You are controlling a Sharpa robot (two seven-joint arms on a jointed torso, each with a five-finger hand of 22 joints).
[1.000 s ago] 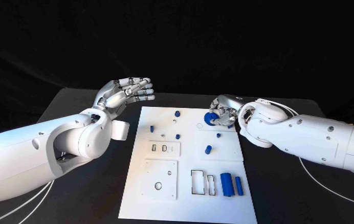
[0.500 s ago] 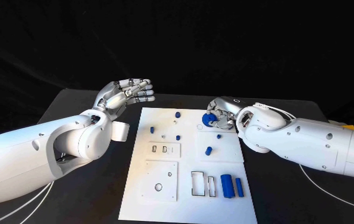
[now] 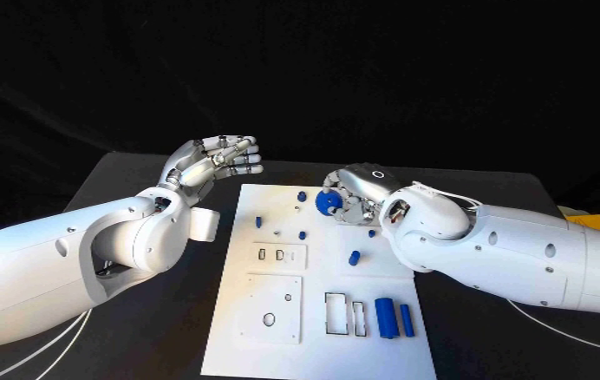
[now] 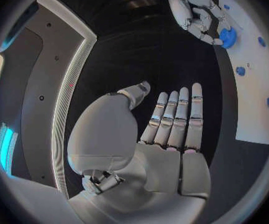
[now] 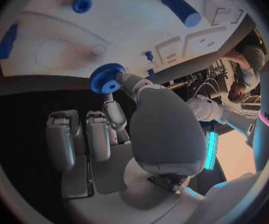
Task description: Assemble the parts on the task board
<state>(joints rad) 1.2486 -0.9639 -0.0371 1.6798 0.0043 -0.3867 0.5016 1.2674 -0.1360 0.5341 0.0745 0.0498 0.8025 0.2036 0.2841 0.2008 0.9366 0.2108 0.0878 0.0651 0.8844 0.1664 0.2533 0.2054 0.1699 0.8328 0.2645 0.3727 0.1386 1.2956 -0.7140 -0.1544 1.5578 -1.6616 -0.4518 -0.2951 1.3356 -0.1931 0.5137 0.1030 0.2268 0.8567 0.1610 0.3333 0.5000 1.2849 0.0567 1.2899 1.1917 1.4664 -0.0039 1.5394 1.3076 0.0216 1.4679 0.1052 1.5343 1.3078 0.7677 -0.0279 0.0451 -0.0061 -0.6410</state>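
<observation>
Pinching a blue gear [image 3: 328, 202] in the right hand [image 3: 351, 191] just above the far end of the white task board [image 3: 282, 345]. Left hand [image 3: 212, 161] empty, fingers apart, raised beside the board's far left corner over the black tabletop [image 3: 113, 180]. Other blue parts on the board: small pegs [image 3: 257, 219] farther off, two cylinders [image 3: 387, 315] at the near right.

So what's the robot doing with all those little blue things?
It's building something on the white task board. Its right hand pinches a small blue gear and holds it above the board's far end. Its left hand is empty, fingers apart, waiting beside the board over the black table. Other blue parts rest on the board, like two cylinders near the front.
</observation>
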